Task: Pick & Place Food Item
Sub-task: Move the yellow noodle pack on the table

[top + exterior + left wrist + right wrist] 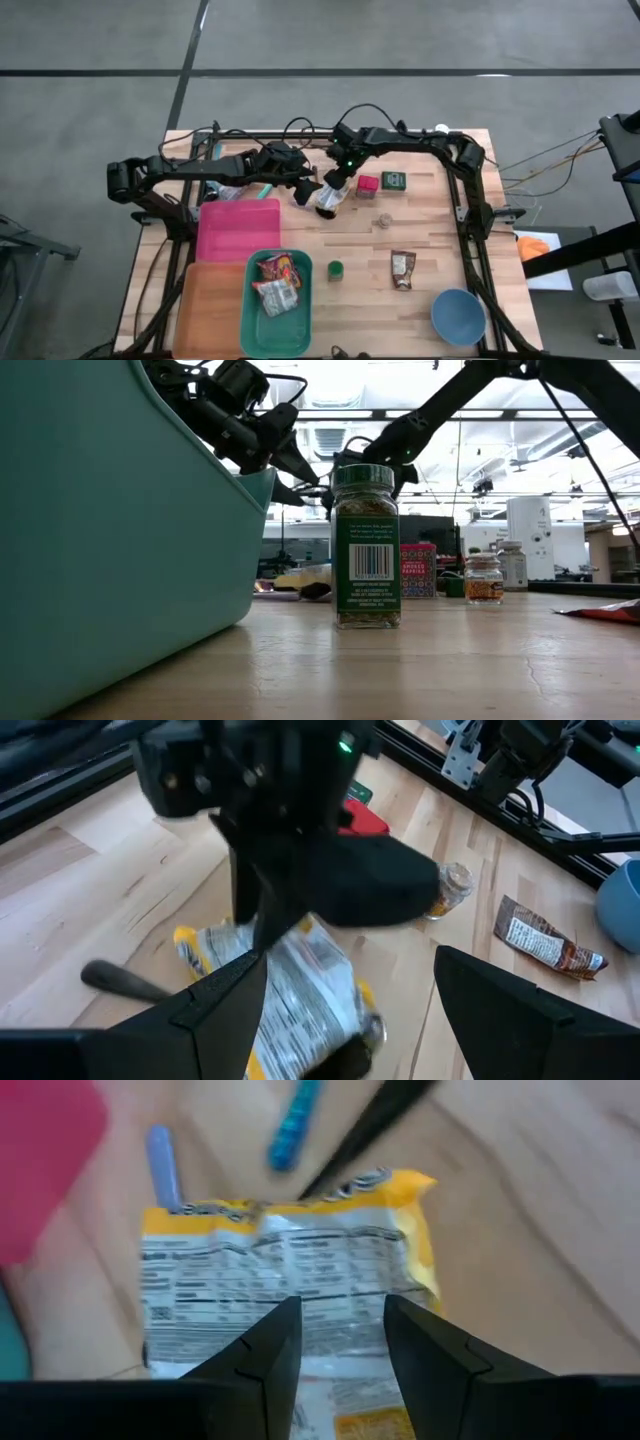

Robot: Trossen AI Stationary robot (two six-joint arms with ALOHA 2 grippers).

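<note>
Snack packet: a yellow-and-white packet (290, 1295) lies flat on the wooden table (440, 240) near the middle of its far half, nutrition panel facing up, just beyond the pink tray (238, 228).
Right gripper: the right gripper (340, 1325) hangs directly over the packet, pointing steeply down; its two dark fingers stand a little apart with the printed panel showing between them, and they hold nothing (whether the tips already touch the wrapper I cannot tell).
Left gripper: the left gripper (345, 990) waits just beside the same packet, on the pink tray's side, its fingers spread wide and empty.
Trays: the teal tray (276, 303) at the near edge holds two food packets; an orange tray (208, 308) sits against its left side.
Other items: a green-capped spice jar (366, 546) stands upright near the teal tray, a small brown packet (402, 269) lies to its right, and a blue bowl (459, 315) sits at the near right corner.
Far side: a red paprika box (418, 569) and a small green box (393, 180) sit side by side, just past the right gripper.
</note>
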